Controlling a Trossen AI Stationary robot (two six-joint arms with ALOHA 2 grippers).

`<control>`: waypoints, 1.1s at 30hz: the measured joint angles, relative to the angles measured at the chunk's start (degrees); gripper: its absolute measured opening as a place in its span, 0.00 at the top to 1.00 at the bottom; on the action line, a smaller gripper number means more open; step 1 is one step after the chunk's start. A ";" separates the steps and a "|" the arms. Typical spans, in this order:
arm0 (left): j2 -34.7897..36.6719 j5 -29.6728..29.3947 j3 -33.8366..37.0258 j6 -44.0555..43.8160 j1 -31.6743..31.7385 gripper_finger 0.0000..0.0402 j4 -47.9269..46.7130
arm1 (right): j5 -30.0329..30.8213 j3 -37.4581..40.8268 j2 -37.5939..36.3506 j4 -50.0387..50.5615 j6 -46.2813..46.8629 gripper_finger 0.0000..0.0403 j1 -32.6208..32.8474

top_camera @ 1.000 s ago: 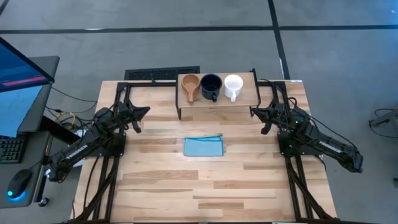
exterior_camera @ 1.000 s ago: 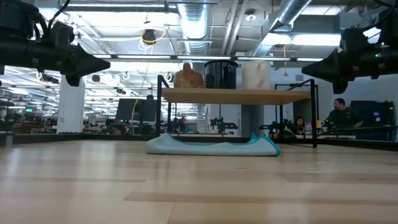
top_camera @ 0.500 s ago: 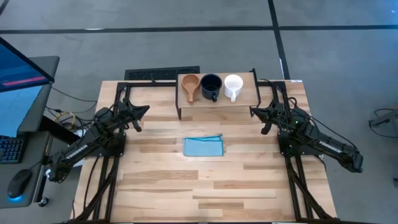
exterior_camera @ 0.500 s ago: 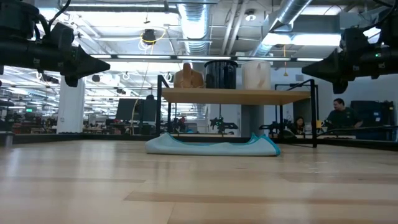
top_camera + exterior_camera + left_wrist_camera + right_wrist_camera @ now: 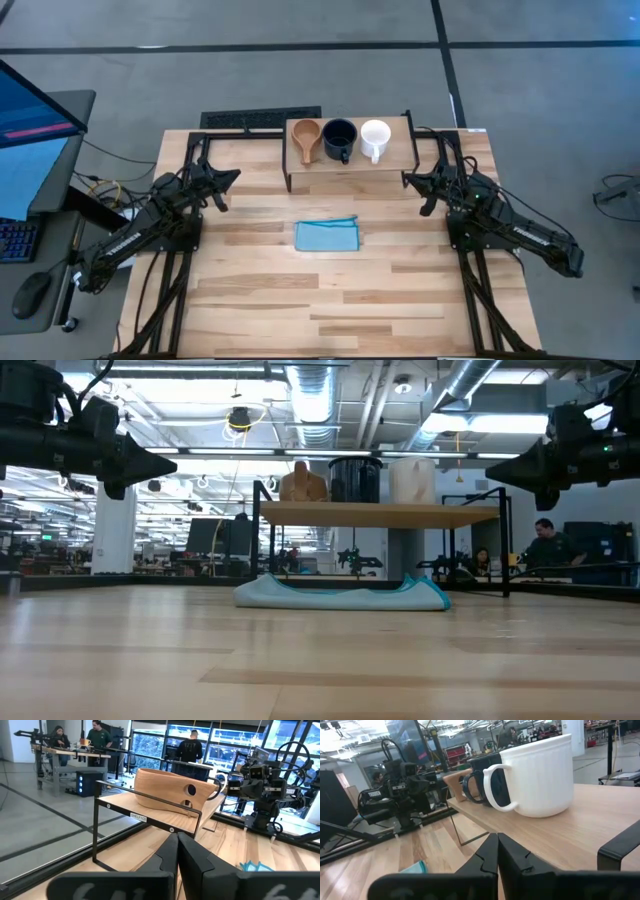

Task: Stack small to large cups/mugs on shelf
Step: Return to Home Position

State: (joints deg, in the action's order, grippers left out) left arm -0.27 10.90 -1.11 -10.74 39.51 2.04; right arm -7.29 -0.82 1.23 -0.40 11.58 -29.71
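1. The shelf (image 5: pixel 402 152) stands at the far edge of the wooden table (image 5: pixel 300 300), midway between the two arms.
2. Three cups stand upright in a row on the shelf board: the tan wooden cup (image 5: pixel 306 135) towards the left arm's end, the dark navy mug (image 5: pixel 340 136) in the middle, and the white mug (image 5: pixel 375 136) towards the right arm's end.
3. The cups sit just beside one another, with their handles pointing towards the near side of the table.
4. The left gripper (image 5: pixel 234 179) hangs above the table off the shelf's left end, apart from it. Its fingers (image 5: pixel 169 851) are pressed together and hold nothing.
5. The right gripper (image 5: pixel 408 180) hangs off the shelf's right end, also clear of it. Its fingers (image 5: pixel 488 849) are closed on each other, empty.
6. A folded blue cloth (image 5: pixel 327 236) lies flat on the table in front of the shelf, between the arms.
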 joint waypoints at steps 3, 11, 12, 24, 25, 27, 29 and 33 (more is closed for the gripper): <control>0.00 0.00 0.00 0.00 0.00 1.00 0.00 | -0.02 -0.02 0.00 0.02 0.02 0.93 0.00; 0.00 0.02 0.01 0.00 0.00 1.00 0.00 | -0.04 -0.04 0.00 0.02 0.02 0.93 0.00; 0.00 0.02 0.01 0.00 0.00 1.00 0.00 | -0.04 -0.04 0.00 0.02 0.02 0.93 0.00; 0.00 -1.14 0.03 0.01 -1.68 1.00 -0.02 | -0.04 -0.04 0.00 0.02 0.02 0.93 0.00; 0.00 -1.15 0.03 0.00 -1.68 1.00 -0.02 | -0.04 -0.04 0.00 0.02 0.02 0.93 0.00; 0.00 -1.16 0.03 0.00 -1.68 1.00 -0.02 | -0.04 -0.04 0.00 0.02 0.04 0.93 0.00; 0.00 -1.16 0.03 0.00 -1.68 1.00 -0.02 | -0.04 -0.04 0.00 0.02 0.03 0.93 0.00; 0.00 -1.16 0.03 0.00 -1.68 1.00 -0.02 | -0.04 -0.05 0.00 0.02 0.03 0.93 0.00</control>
State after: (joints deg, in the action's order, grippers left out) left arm -0.27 9.73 -1.08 -10.74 37.82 2.02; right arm -7.33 -0.87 1.23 -0.38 11.60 -29.71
